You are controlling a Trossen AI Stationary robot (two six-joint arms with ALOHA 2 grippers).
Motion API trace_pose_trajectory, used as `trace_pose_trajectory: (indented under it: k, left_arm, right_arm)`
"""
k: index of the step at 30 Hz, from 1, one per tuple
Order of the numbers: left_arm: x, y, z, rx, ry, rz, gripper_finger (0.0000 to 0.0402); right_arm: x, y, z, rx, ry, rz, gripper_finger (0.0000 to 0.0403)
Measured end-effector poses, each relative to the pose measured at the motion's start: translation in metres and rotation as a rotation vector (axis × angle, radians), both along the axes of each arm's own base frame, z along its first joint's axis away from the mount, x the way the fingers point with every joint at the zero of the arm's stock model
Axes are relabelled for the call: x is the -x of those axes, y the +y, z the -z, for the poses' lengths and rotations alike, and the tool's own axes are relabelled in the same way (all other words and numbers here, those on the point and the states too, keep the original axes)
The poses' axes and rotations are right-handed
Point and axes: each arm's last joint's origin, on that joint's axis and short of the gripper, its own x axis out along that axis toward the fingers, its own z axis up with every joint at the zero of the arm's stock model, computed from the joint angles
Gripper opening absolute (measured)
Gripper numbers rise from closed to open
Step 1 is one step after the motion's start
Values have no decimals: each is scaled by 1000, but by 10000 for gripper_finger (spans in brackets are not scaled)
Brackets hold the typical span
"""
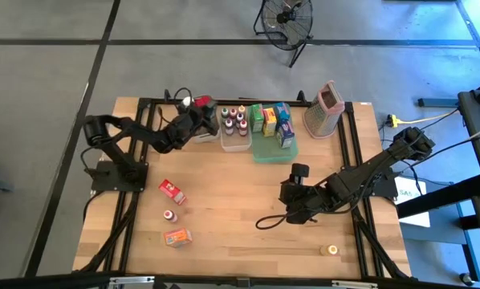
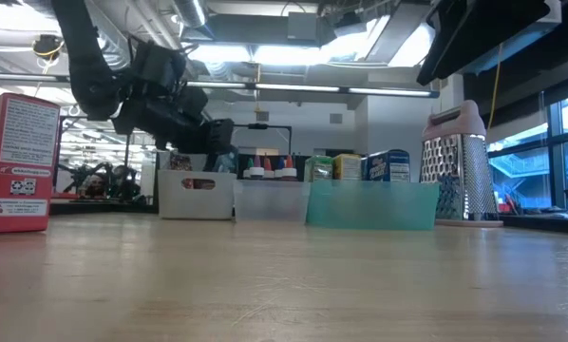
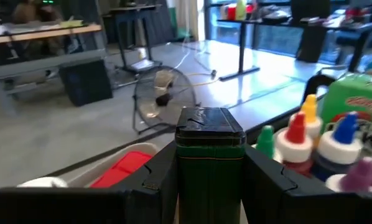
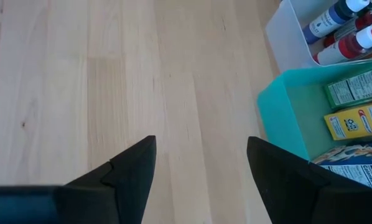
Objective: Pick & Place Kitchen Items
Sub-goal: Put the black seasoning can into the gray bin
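the left gripper (image 3: 209,180) is clamped on a small dark green tin (image 3: 209,155), holding it by its two flat sides above the white bin (image 1: 201,132) at the far left of the table. the tin looks rigid and light, with smooth walls that could slip, so a grip low across the flat faces seems the safest hold. a red item (image 3: 120,169) already lies in that bin, right under the tin, so i judge the drop wants a free spot beside it.

just to the right, a clear bin holds the dropper bottles (image 1: 234,120) with coloured caps, and the green tray (image 1: 268,152) holds small boxes (image 1: 270,118); the metal grater (image 1: 325,110) stands further right. the bottle caps sit close to the tin and could be knocked.

a red box (image 1: 172,191), a small bottle (image 1: 169,216) and an orange packet (image 1: 177,237) wait on the near left of the wood, and a little jar (image 1: 331,250) near right. the right gripper (image 4: 201,168) hangs over bare table near the tray, jaws apart and holding nothing.
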Motion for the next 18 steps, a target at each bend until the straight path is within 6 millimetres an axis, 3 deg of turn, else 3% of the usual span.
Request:
trace_pose_trajectory:
  k: [9,12,18]
  left_arm:
    - [14,-6,13,9,-16,-56,130]
    - [22,-8,9,-36,-99,-33,130]
    - [25,-9,10,-42,-100,-3,130]
  right_arm:
    - [-1,0,0,19,4,-28,253]
    - [-2,1,-1,23,-2,-42,253]
    - [-3,1,-1,15,-17,-42,253]
